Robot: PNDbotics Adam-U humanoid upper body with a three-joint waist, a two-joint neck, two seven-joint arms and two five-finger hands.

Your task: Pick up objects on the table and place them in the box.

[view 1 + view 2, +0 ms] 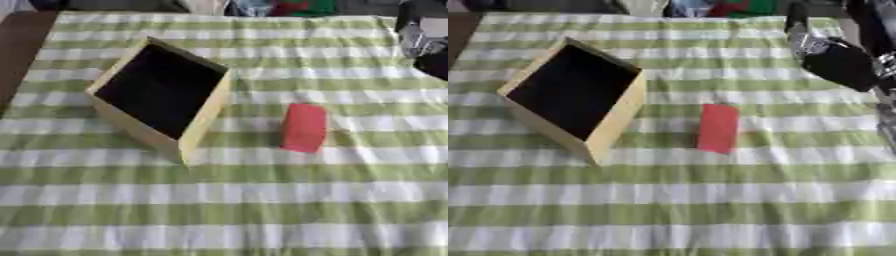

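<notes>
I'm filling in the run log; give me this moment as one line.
box: dark inside, nothing seen in it | red block: on cloth right of box, untouched | right hand: above far right | left hand: unseen

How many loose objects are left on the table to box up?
1: a red block on the striped cloth, just right of the box. The box's dark interior shows nothing, though something could be hidden there.

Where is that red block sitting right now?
The red block lies on the green-and-white striped tablecloth near the middle of both eye views, just right of the wooden box and not touching it, with the robot's right hand farther back to the right.
</notes>
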